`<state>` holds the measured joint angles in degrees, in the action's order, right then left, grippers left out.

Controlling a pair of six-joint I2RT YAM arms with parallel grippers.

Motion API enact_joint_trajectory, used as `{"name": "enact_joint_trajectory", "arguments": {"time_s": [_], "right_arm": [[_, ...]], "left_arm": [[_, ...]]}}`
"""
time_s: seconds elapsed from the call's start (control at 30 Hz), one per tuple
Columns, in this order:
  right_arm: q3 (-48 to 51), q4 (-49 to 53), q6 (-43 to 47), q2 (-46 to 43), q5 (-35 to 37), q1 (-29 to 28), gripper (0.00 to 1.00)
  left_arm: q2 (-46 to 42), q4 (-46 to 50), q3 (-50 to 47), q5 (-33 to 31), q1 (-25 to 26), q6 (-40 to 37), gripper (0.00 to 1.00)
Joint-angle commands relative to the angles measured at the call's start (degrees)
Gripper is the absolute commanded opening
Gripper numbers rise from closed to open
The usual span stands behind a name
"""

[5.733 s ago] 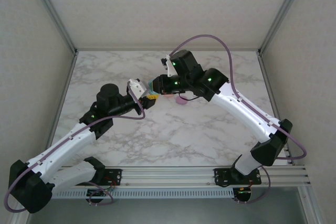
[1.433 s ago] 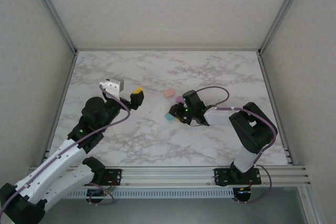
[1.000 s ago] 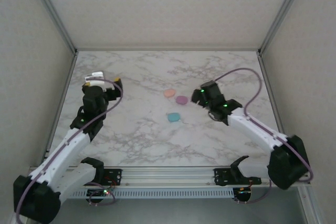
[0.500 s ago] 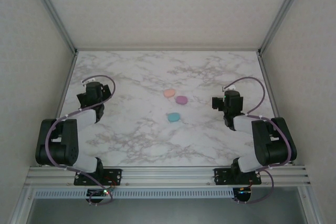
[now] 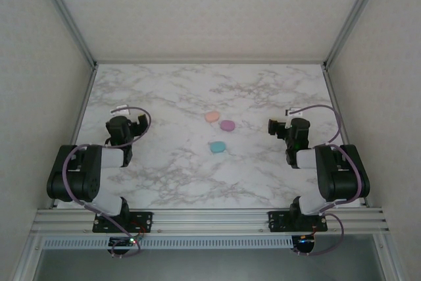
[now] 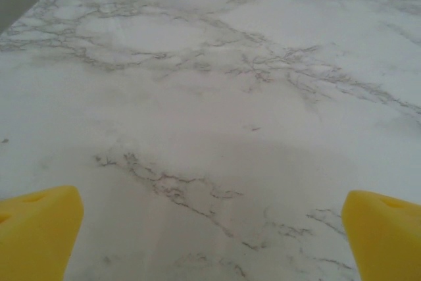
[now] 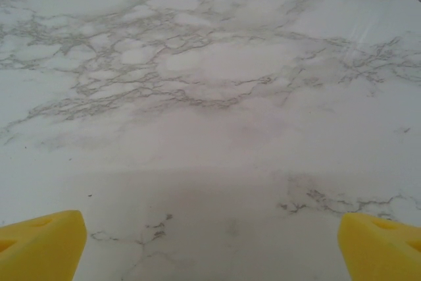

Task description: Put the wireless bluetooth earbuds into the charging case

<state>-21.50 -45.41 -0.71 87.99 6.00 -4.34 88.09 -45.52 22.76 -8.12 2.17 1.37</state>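
While the peach-pink oval plastic case (image 5: 212,116), purple case (image 5: 227,125) and teal case (image 5: 218,147) lie seemingly shut mid-table, with left gripper (image 6: 210,231) and right gripper (image 7: 210,235) spread empty, the task looks finished, earbuds presumably inside.

Three small pastel oval charging cases lie flat on the marble tabletop (image 5: 164,176) near the middle of the frame. The peach-pink case (image 5: 212,116) sits just up and left of the purple case (image 5: 227,125), almost touching it. The teal case (image 5: 218,147) lies apart, below them. Finer detail is too small to tell.
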Motion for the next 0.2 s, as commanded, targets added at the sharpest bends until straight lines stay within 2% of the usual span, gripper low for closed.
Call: {"name": "enact_joint_trajectory", "arguments": {"time_s": [0.0, 0.17], "right_arm": [[-1.15, -1.86, -0.51, 0.18, 1.12, -0.15, 0.99], [-1.02, -2.04, -0.52, 0.17, 1.12, -0.17, 0.99]], "left_arm": [[-0.04, -2.84, 0.18, 0.99, 0.45, -0.81, 1.0], [-0.09, -2.45, 0.36, 1.88, 0.46, -1.11, 1.0]]}}
